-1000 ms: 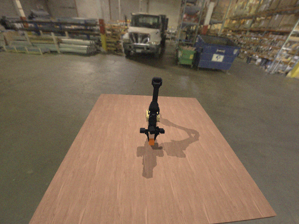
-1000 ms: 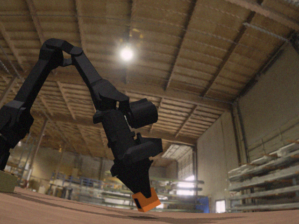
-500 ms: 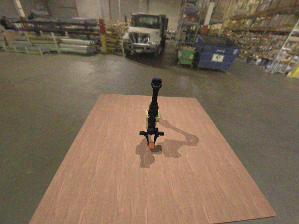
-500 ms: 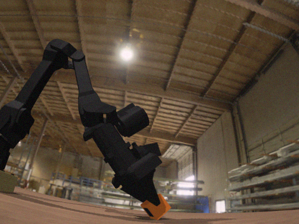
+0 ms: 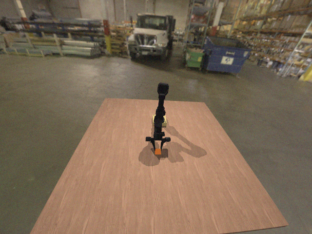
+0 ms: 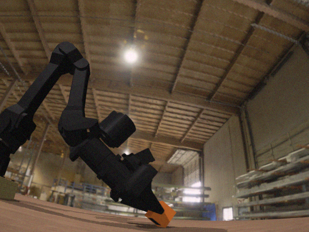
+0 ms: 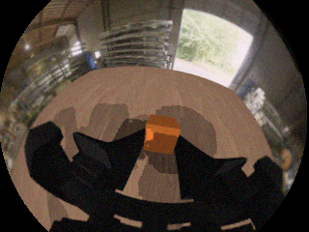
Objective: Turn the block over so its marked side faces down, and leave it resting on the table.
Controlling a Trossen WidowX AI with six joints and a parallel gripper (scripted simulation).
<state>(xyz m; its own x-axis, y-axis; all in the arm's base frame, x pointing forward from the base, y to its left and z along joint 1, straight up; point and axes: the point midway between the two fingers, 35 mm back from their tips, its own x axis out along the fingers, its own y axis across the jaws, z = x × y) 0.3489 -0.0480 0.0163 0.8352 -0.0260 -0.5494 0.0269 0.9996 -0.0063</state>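
The orange block [image 5: 157, 151] [image 6: 168, 215] [image 7: 162, 137] is held tilted, with its lowest edge at or just above the table [image 5: 151, 196] [image 6: 62, 223] [image 7: 145, 87]. A dark mark [image 6: 153, 220] shows on its lower face, which slants down and back toward the arm's base. The mark is hidden in the top view and in the wrist view. My gripper [image 5: 158, 150] [image 6: 161, 211] [image 7: 160, 133] is shut on the block, one finger on each side, and slants forward and down. Whether the block touches the table is hard to tell.
The arm's pale yellow base [image 5: 164, 124] stands behind the gripper on the table. Shadows of the arm fall around the block. The table's edges drop to the warehouse floor, with a truck [image 5: 148, 37] and a blue bin [image 5: 219, 63] far behind.
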